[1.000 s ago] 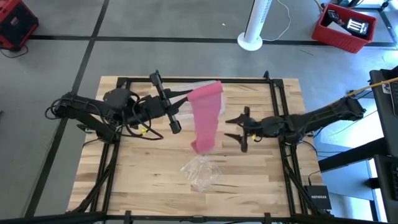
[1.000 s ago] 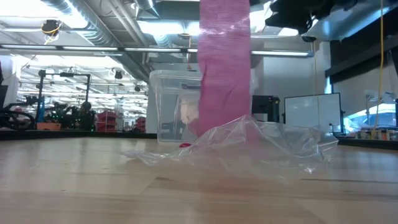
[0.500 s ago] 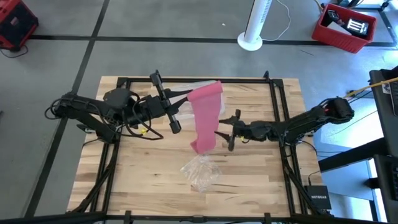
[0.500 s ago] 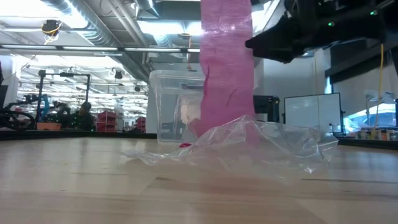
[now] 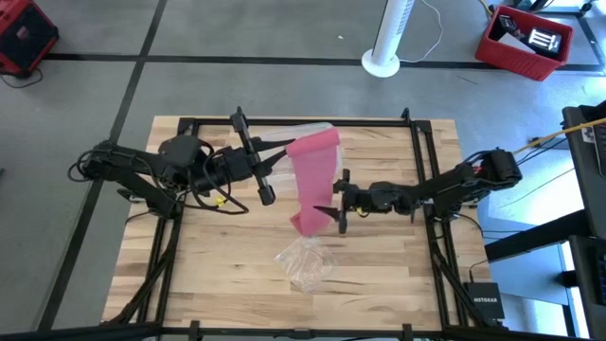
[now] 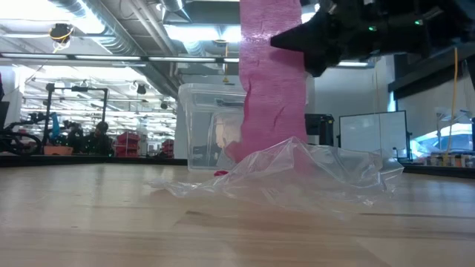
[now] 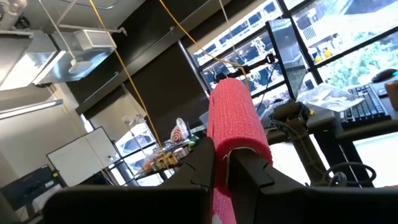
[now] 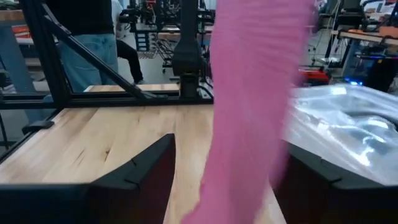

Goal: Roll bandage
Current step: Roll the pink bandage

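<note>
Pink bandage (image 5: pixel 312 182), long soft fabric strip, hanging upright, lower end on the table

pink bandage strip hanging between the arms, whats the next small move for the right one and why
Probably close the right gripper on the long pink elastic bandage strip. The left gripper is shut on the strip's upper end, so it hangs down to the wooden table, and in the right wrist view the strip sits between the right gripper's open fingers, not yet pinched. Gripping the lower part would likely steady it for rolling.

A wooden table (image 5: pixel 208 256) is seen. A crumpled clear wrapper (image 5: pixel 305 262) is laid near its centre, toward six o'clock; a clear box (image 6: pixel 204 130) is set toward twelve o'clock.
</note>
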